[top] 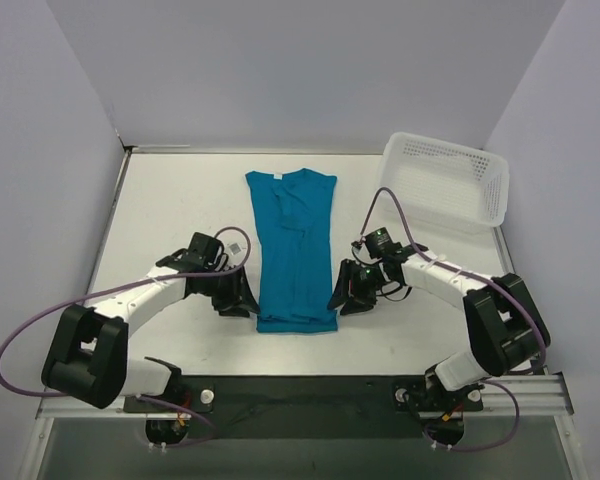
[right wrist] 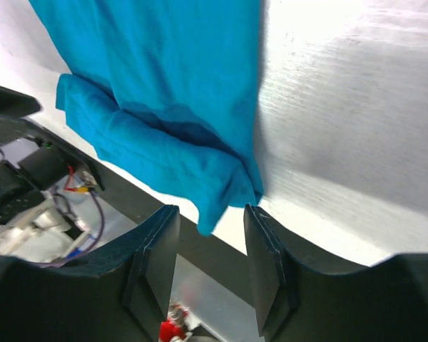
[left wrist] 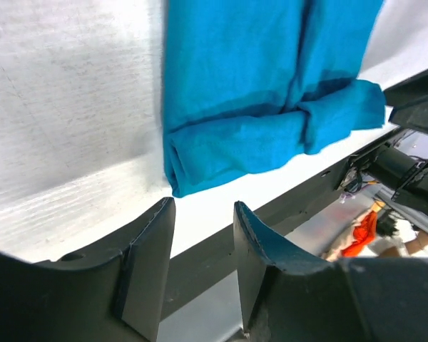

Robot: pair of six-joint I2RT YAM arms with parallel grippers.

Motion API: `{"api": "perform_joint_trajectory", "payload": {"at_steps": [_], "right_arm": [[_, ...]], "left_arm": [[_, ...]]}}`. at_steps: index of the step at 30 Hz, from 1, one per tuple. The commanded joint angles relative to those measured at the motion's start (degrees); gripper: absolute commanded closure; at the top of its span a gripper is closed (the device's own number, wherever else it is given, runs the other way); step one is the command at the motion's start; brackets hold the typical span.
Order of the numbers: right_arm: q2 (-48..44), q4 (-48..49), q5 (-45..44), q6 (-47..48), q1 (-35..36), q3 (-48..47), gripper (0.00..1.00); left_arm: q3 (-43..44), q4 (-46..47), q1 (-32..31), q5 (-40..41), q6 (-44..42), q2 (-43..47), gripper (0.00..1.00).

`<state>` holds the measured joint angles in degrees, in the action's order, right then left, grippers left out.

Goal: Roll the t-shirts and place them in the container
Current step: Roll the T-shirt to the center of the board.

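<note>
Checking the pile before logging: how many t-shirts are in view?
1: the teal t-shirt lies at centre, left of the white basket; its walls could hide another.

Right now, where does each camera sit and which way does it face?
Top external: above and behind the bases, looking down on the table; shows both arms, left gripper, right gripper, t-shirt, basket.
Left wrist: on the left arm, facing the t-shirt's turned-up hem; own fingers, apart.
Right wrist: on the right arm, facing that hem from the opposite side; own fingers.
Shared: both wrist views show the hem.
</note>
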<state>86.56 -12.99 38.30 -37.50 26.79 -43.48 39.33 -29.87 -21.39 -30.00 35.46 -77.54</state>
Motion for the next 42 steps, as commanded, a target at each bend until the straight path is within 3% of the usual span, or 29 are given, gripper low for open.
{"api": "perform_joint_trajectory", "payload": {"at_steps": [1, 4, 6, 7, 8, 11, 14, 32, 37, 42], "right_arm": [[-6.0, -6.8, -4.7, 8.5, -1.3, -3.6, 0.58], [-9.6, -7.8, -5.1, 19.7, -0.8, -5.5, 0.59], [-12.9, -7.4, -5.1, 25.3, 0.5, -5.8, 0.61], [-13.8, -7.1, -5.0, 30.8, 1.3, -5.6, 0.64], [-14.6, -6.7, -4.6, 32.7, 2.8, -5.5, 0.72], [-12.8, -7.7, -1.2, 40.7, 6.8, -5.4, 0.87], [-9.8, -11.2, 2.0, 47.7, 10.9, -6.5, 0.94], [1.9, -13.1, 4.3, 52.8, 11.8, -11.1, 0.98], [4.8, -13.5, 0.4, 52.4, 11.8, -12.8, 0.98], [7.7, -13.1, -3.5, 53.8, 11.1, -15.6, 0.99]], "left_arm": [[3.7, -0.4, 0.9, -1.5, -6.7, 5.5, 0.53], [6.4, 3.5, 0.8, -9.2, -13.8, 7.4, 0.55], [7.9, 4.9, 0.2, -12.9, -22.6, 7.9, 0.63], [9.0, 4.6, 0.1, -15.1, -25.6, 7.9, 0.71], [8.8, 5.0, -0.6, -16.3, -28.1, 7.8, 0.99], [7.9, 3.5, -2.1, -18.0, -26.2, 3.3, 1.0], [6.3, 5.8, -3.2, -18.9, -22.2, -2.4, 1.0], [7.6, -1.2, -5.3, -11.1, -18.8, -10.4, 1.0], [9.1, -0.2, -4.5, -10.1, -17.7, -14.5, 1.0], [15.9, -0.5, -2.5, -9.7, -18.1, -20.9, 1.0]]}}
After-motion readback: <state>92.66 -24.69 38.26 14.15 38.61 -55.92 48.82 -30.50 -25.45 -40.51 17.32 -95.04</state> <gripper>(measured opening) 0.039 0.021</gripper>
